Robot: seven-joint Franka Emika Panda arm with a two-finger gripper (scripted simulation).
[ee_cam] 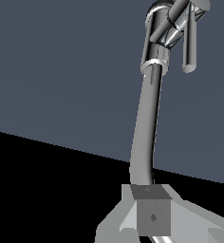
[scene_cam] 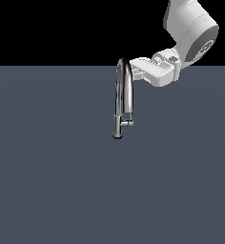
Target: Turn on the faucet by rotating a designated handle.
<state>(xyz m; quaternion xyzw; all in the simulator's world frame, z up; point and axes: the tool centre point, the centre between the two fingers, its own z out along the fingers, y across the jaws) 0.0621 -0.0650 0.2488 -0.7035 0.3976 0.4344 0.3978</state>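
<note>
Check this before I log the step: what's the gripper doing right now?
Gripper: at the faucet's arched spout top, not the handle; open or shut cannot be told.

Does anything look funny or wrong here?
Yes: the end effector is up at the top of the faucet arch, on the spout, while the handle it should turn sits far below, untouched.

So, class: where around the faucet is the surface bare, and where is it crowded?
The surface shows bare all around the faucet. The only crowding is up top, where the gripper meets the spout; the handle juts toward the exterior view's right.
</note>
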